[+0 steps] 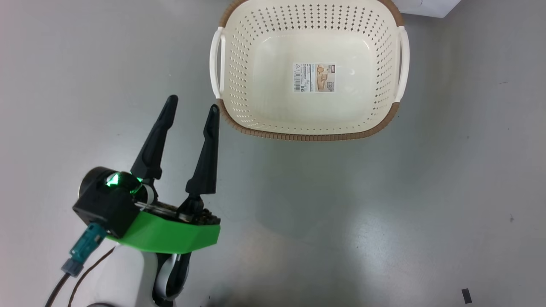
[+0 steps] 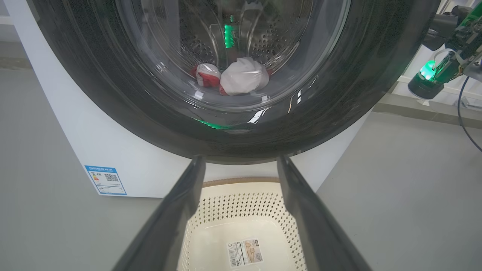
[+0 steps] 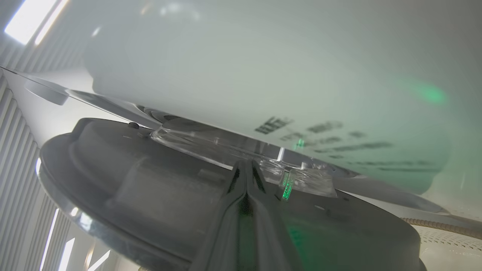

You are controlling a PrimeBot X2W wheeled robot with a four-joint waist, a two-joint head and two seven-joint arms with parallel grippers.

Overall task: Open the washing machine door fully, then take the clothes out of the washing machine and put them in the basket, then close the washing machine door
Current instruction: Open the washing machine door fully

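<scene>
Soft red and white clothes (image 2: 243, 77) lie bunched low in the drum, seen through the round, glossy black-rimmed washing machine door (image 2: 113, 94). The cream perforated plastic basket (image 1: 315, 136) stands on the grey floor (image 1: 384, 213), just before the boxy white washing machine (image 2: 113, 150). The left end effector (image 1: 193, 103) is spread near the basket's corner. The right end effector (image 3: 244, 165) is pressed together against the door's grey inner face.

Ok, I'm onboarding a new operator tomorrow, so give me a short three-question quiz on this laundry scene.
1. True or false: the basket is already loaded.
2. The left gripper has its fingers: A) apart, holding nothing; B) closed on fabric; C) clamped on a basket handle.
3. Fill in: the clothes show through the glass of the washing machine door, lying inside the ____.
Key: 1 false; 2 A; 3 washing machine.
</scene>
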